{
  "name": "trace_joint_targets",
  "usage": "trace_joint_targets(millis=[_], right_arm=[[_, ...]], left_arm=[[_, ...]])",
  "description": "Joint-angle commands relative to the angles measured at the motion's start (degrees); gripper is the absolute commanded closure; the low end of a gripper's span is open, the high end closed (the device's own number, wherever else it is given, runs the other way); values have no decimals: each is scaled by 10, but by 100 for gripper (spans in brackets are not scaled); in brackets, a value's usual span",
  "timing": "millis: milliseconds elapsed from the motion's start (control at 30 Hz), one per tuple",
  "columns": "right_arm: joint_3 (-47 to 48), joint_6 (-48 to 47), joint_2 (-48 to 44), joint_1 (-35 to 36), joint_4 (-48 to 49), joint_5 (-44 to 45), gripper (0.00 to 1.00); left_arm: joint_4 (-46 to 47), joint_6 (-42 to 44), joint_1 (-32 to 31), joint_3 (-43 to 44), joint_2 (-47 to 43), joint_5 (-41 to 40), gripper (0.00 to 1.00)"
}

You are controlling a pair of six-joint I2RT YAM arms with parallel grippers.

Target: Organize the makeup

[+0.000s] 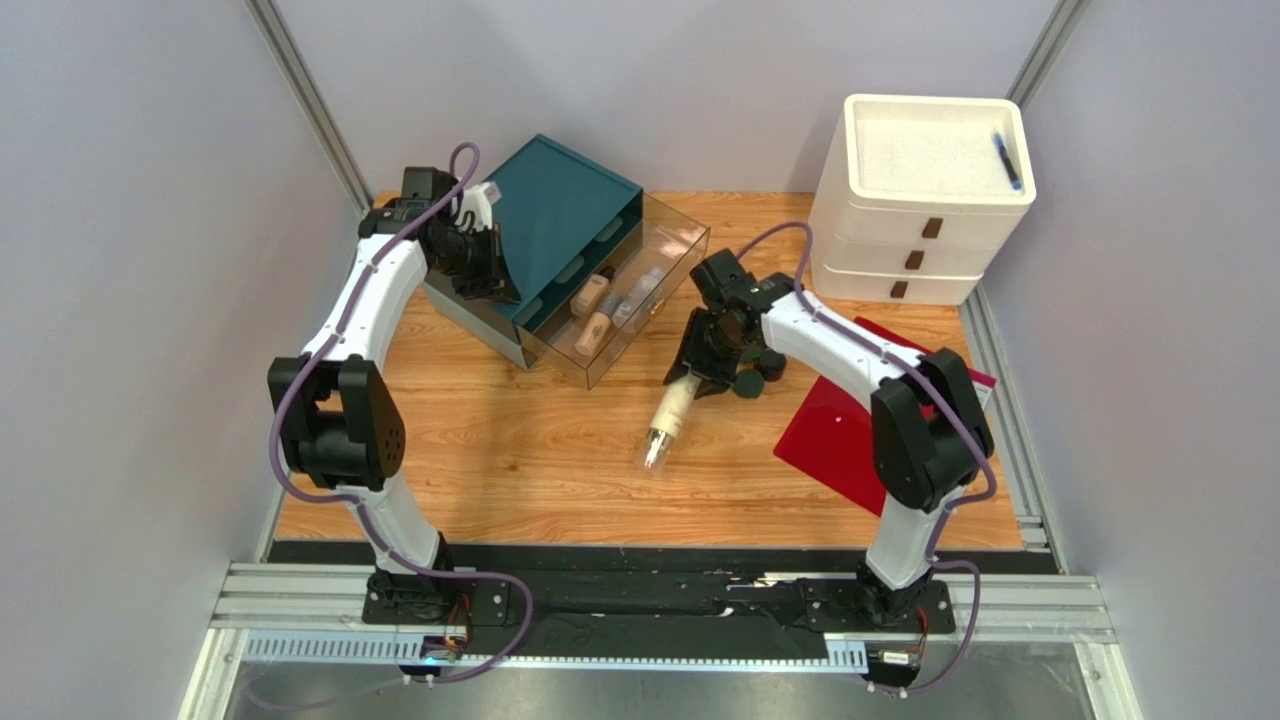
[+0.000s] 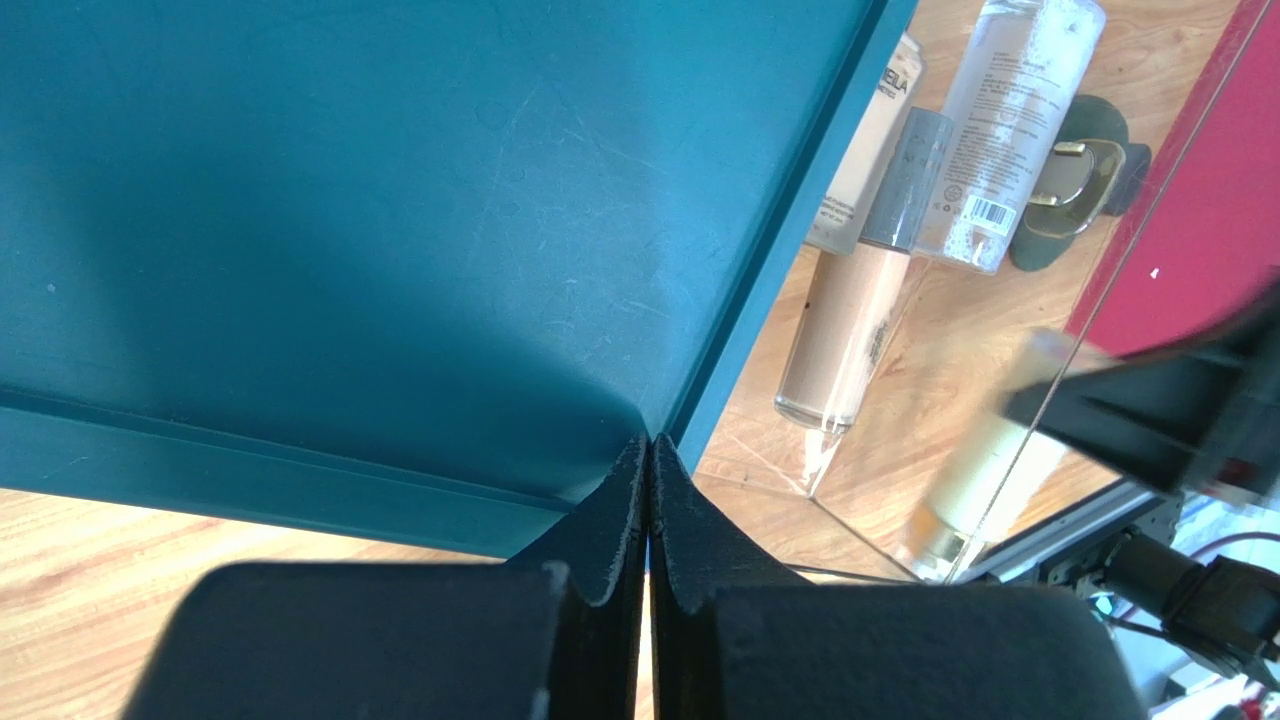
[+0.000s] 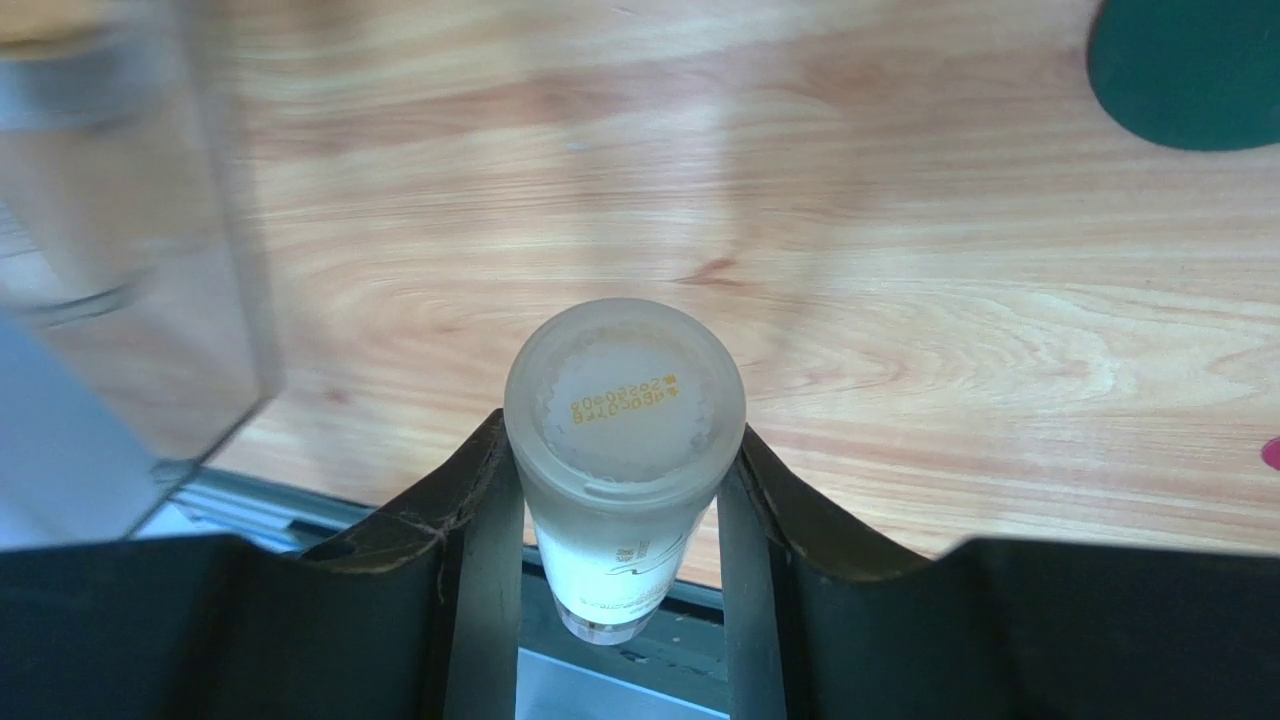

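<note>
Top view: the right gripper [image 1: 696,365] clamps a beige bottle [image 1: 667,420] beside the open clear drawer [image 1: 688,248], which holds three other bottles [image 1: 594,294].

Left wrist view: the left gripper [image 2: 649,503], fingers pressed together, bears on the teal box [image 2: 376,225]. We judge that it is steadying the box.

Right wrist view: the fingers [image 3: 484,555] pinch the beige bottle from both sides.

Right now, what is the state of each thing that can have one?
Left gripper, shut, at the teal box's edge.
Right gripper, shut on the bottle.
Clear drawer, pulled open, other bottles inside.
White drawers, all three shut.
</note>
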Motion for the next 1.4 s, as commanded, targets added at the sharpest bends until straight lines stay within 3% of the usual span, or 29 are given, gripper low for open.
trace_joint_targets(millis=[0,300,700,867,967,1067,1100,1133,1267,1367], right_arm=[[87,-13,-65,-5,5,-3,100],[271,26,2,-17,46,-24,100],[478,73,196,-34,83,-24,100],[511,94,254,-46,92,-22,100],[510,97,267,-52,100,-9,92],[509,97,270,-61,115,-10,72],[509,100,269,-61,119,-11,58],[508,101,264,-60,123,-9,52],[501,98,248,-62,143,-5,39],[496,97,231,-65,155,-12,38]], left_arm=[[-123,32,-7,-52,67,-87,100],[-122,31,-7,-53,68,-83,100],[-119,32,-7,-66,62,-82,100],[-118,31,-7,-65,62,-80,100],[-120,29,-7,-62,62,-78,100],[-119,26,-7,-63,56,-75,100],[-119,27,-7,-62,56,-76,100],[-122,30,-7,-61,56,-78,100],[-126,32,-7,-57,56,-82,100],[-128,33,-6,-52,57,-81,100]])
